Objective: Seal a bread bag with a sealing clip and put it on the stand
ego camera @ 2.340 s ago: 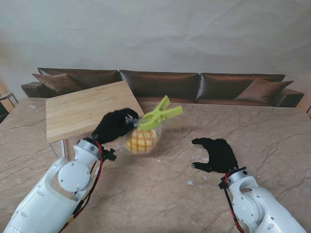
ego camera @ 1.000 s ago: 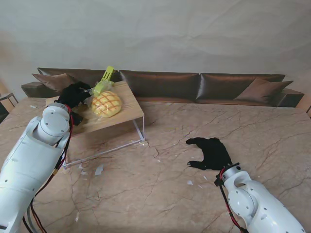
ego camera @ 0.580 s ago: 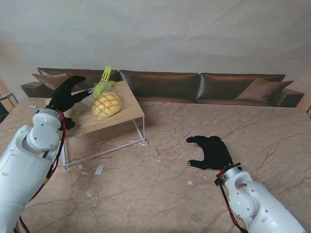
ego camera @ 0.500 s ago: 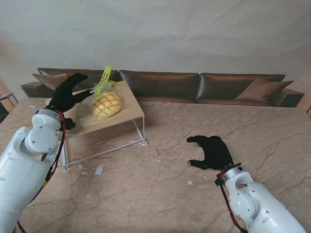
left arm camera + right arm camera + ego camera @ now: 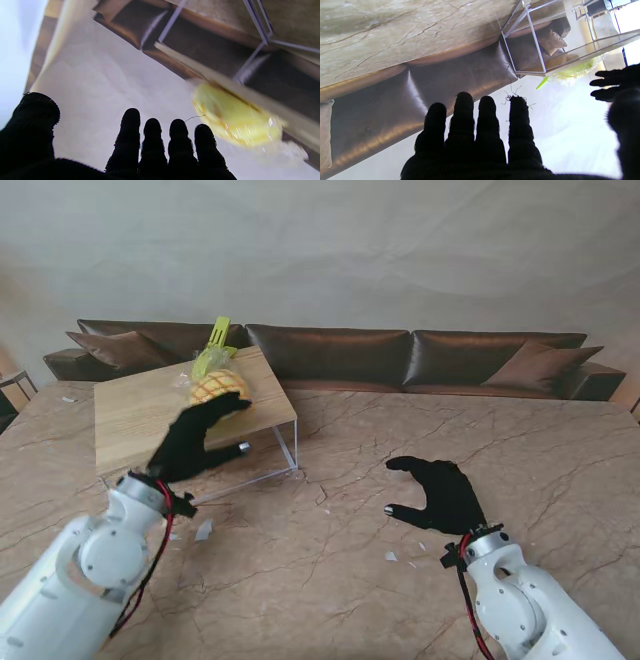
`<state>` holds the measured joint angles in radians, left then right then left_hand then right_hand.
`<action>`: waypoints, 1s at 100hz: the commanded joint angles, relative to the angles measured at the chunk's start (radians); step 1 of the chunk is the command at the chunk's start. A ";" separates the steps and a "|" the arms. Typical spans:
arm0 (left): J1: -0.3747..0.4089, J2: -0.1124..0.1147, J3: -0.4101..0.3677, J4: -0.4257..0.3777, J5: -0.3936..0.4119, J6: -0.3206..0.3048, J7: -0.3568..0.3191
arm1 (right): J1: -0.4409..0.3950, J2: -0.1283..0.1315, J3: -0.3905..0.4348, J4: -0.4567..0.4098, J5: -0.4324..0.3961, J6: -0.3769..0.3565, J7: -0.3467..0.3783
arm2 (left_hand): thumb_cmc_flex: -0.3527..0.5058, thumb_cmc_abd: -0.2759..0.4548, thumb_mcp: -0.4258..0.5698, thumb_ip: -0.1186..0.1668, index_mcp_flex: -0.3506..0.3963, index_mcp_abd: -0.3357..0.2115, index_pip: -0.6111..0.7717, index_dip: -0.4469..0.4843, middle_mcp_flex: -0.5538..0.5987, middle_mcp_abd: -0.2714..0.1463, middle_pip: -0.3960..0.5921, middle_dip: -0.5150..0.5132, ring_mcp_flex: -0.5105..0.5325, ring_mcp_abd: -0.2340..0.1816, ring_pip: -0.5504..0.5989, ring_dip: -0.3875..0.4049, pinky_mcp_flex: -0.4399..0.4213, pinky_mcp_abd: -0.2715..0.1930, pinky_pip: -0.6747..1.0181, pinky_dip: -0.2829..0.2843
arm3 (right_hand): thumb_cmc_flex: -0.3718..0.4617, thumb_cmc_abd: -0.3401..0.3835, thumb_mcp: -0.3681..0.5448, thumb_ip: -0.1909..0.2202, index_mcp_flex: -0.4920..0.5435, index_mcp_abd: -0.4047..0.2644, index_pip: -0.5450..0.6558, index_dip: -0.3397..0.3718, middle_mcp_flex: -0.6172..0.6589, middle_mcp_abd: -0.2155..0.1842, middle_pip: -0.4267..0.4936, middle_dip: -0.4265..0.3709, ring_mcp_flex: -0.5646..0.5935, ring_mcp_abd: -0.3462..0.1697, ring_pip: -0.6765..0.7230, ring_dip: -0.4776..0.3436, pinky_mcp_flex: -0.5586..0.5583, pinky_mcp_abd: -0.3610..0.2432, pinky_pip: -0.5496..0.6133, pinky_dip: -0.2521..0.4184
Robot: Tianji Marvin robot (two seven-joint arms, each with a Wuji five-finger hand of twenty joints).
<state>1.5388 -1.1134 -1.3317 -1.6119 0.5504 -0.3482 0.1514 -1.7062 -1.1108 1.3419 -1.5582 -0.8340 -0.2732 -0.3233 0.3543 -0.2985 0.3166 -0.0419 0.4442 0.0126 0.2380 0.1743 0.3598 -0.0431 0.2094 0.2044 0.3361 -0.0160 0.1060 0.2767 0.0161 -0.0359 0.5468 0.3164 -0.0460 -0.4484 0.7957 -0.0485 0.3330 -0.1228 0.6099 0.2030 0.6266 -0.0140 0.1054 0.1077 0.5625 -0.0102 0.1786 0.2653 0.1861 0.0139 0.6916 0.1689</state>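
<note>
The bagged bread (image 5: 220, 387) lies on the wooden stand (image 5: 140, 415) at the table's far left, its neck pinched by a lime-green sealing clip (image 5: 213, 347) that sticks up. My left hand (image 5: 197, 442) is open with fingers spread, held off the stand's near edge and partly in front of the bread, holding nothing. The left wrist view shows the bread (image 5: 237, 122) blurred past my fingertips (image 5: 130, 125). My right hand (image 5: 440, 492) is open, palm down, over the marble at the right. The right wrist view shows the stand (image 5: 532, 37) and clip (image 5: 542, 82) far off.
The marble table (image 5: 330, 580) carries small scraps of clear film (image 5: 203, 529) near the stand's legs and more bits (image 5: 392, 556) near my right hand. A brown sofa (image 5: 400, 355) runs along the table's far side.
My left hand let go of the bag on the stand and drew back toward me, now in front of the stand. The bread and clip stay put. The right hand barely moved.
</note>
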 commanded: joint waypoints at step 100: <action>0.077 -0.042 0.157 0.137 0.036 -0.044 0.158 | -0.035 -0.026 -0.047 0.032 0.125 -0.178 -0.019 | -0.013 0.063 -0.027 0.050 -0.020 0.019 -0.055 -0.015 -0.049 0.006 -0.013 -0.010 -0.038 -0.005 -0.001 0.007 -0.032 -0.031 0.020 -0.017 | -0.061 0.133 -0.036 0.018 -0.096 0.040 -0.033 -0.048 0.000 0.004 -0.109 -0.055 -0.069 -0.027 -0.020 -0.020 -0.030 -0.044 -0.019 -0.016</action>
<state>1.6106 -1.1496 -1.1761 -1.4764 0.5919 -0.3940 0.3123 -1.7387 -1.1319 1.3059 -1.5361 -0.7110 -0.4502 -0.3391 0.3549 -0.2746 0.3059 -0.0216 0.4430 0.0285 0.2229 0.1726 0.3371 -0.0315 0.2066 0.2044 0.3153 -0.0105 0.1151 0.2811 -0.0002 -0.0359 0.5711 0.3162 -0.0811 -0.3427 0.7811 -0.0479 0.2548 -0.0859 0.5810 0.1752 0.6640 -0.0070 0.0200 0.0644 0.5133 -0.0102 0.1674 0.2534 0.1693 -0.0028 0.6904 0.1567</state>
